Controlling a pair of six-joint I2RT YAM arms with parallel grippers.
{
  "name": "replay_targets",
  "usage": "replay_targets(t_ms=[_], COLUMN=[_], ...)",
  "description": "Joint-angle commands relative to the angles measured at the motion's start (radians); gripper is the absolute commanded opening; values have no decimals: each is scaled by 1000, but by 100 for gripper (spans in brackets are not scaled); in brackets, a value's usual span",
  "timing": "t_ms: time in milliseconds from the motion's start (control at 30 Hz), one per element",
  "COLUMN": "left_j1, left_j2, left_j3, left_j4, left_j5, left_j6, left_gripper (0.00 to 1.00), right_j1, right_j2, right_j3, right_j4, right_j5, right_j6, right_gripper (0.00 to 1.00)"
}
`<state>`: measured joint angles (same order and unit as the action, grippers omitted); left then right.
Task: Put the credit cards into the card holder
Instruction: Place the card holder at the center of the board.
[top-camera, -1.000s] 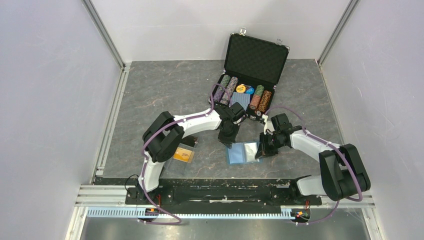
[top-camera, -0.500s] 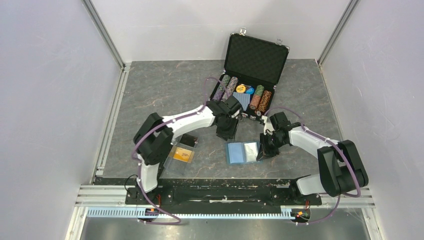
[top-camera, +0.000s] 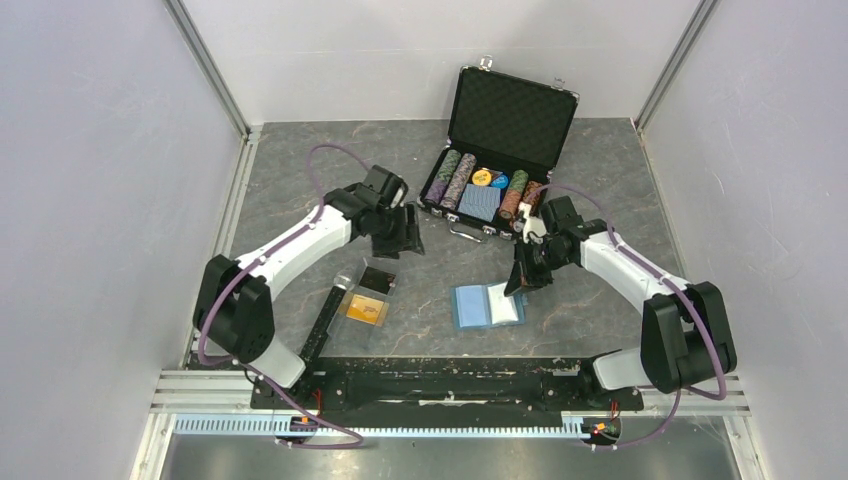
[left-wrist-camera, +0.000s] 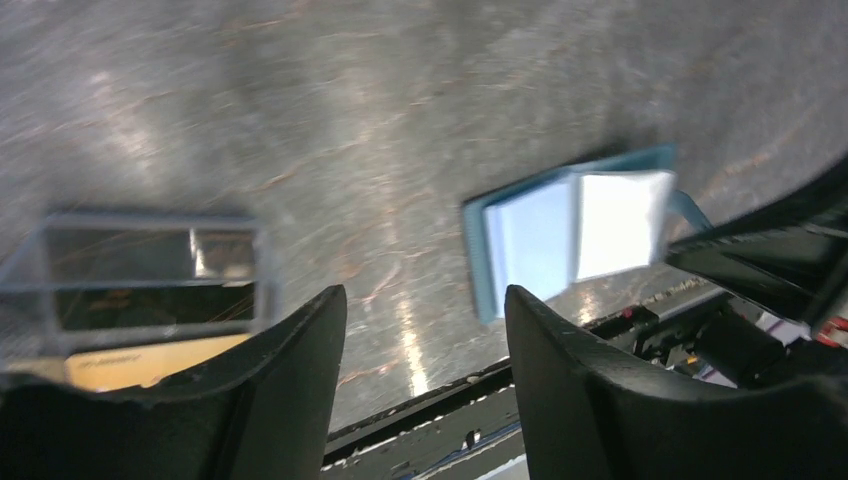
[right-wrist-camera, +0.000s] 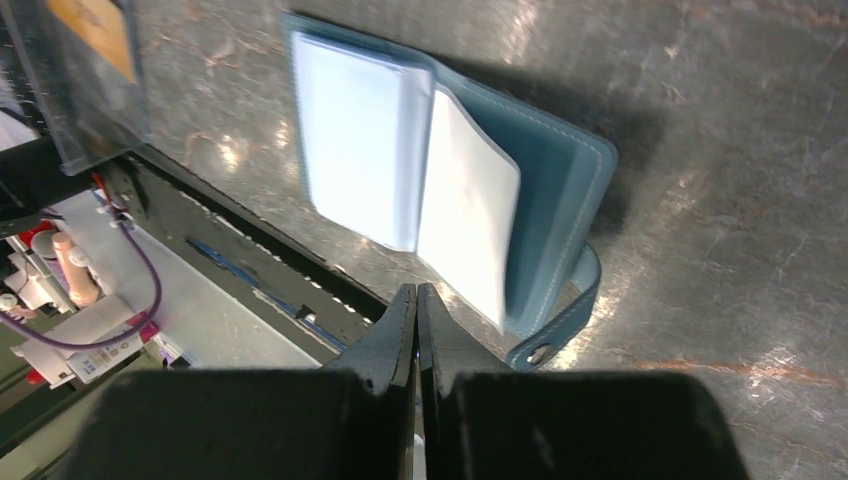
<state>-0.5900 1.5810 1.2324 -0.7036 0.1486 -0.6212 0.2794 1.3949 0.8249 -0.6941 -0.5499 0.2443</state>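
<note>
Left gripper (left-wrist-camera: 425, 300) hangs with its jaws apart and nothing between them, up over the clear box (left-wrist-camera: 150, 217) where the orange-gold card (top-camera: 365, 310) and black card (top-camera: 377, 276) lie. The card holder (top-camera: 486, 305) lies open between the arms. The right gripper (right-wrist-camera: 416, 290) is pinched together, empty, just above its right half. My guess is it's the fetch-the-next-card step — the left one needs to drop into that box and nip a thin card by its edge.
</note>
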Motion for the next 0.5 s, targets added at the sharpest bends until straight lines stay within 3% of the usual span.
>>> replay_targets(t_ms=[0, 467], left_j1=[71, 96], left_j2=[-64, 64], left_j3=[-35, -23], left_j4=[-89, -124], left_j5=[-54, -112], left_j6=[-42, -16], left_gripper=[68, 71], right_j1=[4, 3], right_j2=[14, 97], right_j3=[93, 191], right_j4=[-19, -18], right_j5=[-61, -79], right_j6=[8, -17], right_gripper=[0, 0])
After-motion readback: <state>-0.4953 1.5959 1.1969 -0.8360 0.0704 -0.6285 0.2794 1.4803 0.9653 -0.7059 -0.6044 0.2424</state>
